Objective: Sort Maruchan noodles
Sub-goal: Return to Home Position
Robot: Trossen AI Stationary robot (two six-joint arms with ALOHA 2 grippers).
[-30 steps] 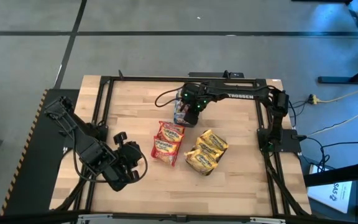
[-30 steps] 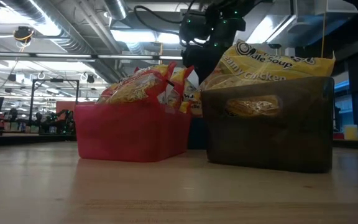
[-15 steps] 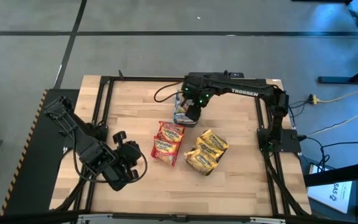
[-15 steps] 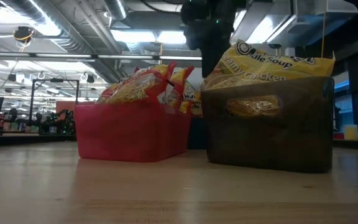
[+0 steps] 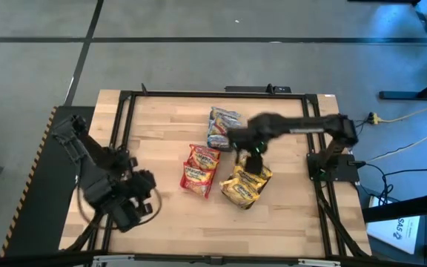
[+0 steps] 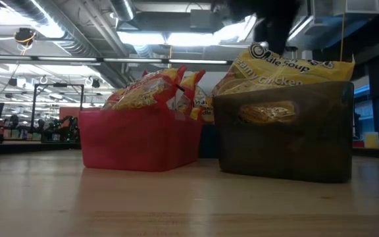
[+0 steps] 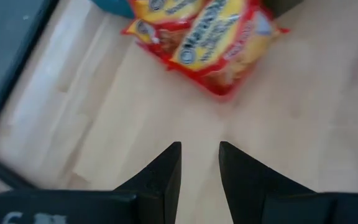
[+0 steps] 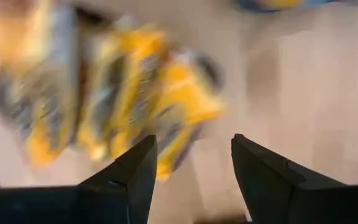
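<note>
The Maruchan noodles lie in three heaps mid-table. Red packets (image 5: 200,169) fill a pink-red tray (image 6: 140,146). Yellow packets (image 5: 247,182) fill a dark tray (image 6: 283,135). Blue-and-pink packets (image 5: 223,127) lie farther back. My right gripper (image 5: 250,157) hangs open above the far edge of the yellow packets (image 8: 117,93), pointing down, nothing between its fingers (image 8: 194,149). My left gripper (image 5: 143,191) stands open near the table's near left corner, its fingers (image 7: 199,158) aimed at the red packets (image 7: 204,37), holding nothing.
A black frame (image 5: 124,96) borders the wooden table top. The right arm (image 5: 295,127) stretches across from the right side and shows dark at the top of the low view (image 6: 268,13). Bare wood (image 5: 169,230) lies along the near edge.
My right gripper has risen from the blue-and-pink packets and swung toward the table's near right, ending above the yellow packets; the blue-and-pink packets now lie uncovered. My left gripper has shifted a little toward the table's left edge.
</note>
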